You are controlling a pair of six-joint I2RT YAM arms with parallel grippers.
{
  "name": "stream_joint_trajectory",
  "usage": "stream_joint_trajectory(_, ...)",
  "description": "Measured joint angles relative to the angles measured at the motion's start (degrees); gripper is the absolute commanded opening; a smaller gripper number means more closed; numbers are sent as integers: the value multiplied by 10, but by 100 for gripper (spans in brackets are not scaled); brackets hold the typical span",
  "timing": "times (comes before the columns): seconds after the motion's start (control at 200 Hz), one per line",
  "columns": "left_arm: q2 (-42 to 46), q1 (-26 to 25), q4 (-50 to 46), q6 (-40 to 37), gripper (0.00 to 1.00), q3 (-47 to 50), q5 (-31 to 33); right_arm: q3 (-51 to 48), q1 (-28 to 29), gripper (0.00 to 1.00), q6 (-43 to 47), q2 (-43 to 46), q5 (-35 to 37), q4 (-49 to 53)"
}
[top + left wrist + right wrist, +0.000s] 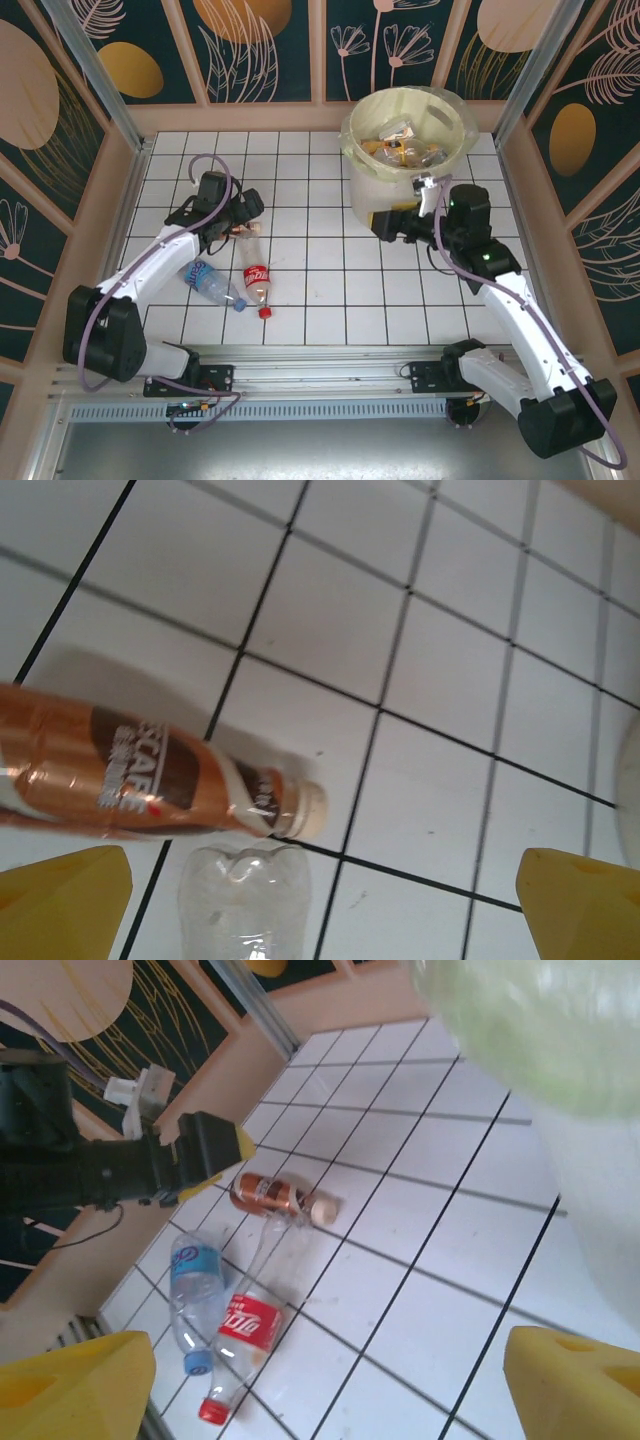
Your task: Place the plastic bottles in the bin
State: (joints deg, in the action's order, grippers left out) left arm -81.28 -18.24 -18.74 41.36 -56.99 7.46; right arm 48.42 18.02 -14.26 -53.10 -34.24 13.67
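Right gripper (380, 224) spread wide, I see its arm stretched level just beside the bin (362, 195); left gripper (246, 214) gapes, well left of it.

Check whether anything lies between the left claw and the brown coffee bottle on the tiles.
Nothing visible does. The left claw hangs open above the brown bottle, with a clear line down to it. The Coca-Cola bottle lies with its base right by the brown bottle's cap, so it might get nudged.

Surface: white tiled tabletop (330, 290), black grid lines | Walls: dark floral panels (260, 50), pale wooden frames (317, 50) | Front: metal rail (330, 365) | Light: was bright, even
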Motion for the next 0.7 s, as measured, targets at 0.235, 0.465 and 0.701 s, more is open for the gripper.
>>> stream_joint_trajectory(0.235, -30, 31, -7, 56, 99, 9, 14, -44, 10, 99, -7, 25, -39, -3)
stream_joint_trajectory(0.465, -64, 56, -2, 87, 99, 26, 4, -44, 23, 99, -7, 28, -47, -6)
stream_joint_trajectory(0.701, -111, 69, 21, 91, 99, 27, -1, -45, 23, 99, -7, 28, -39, -6)
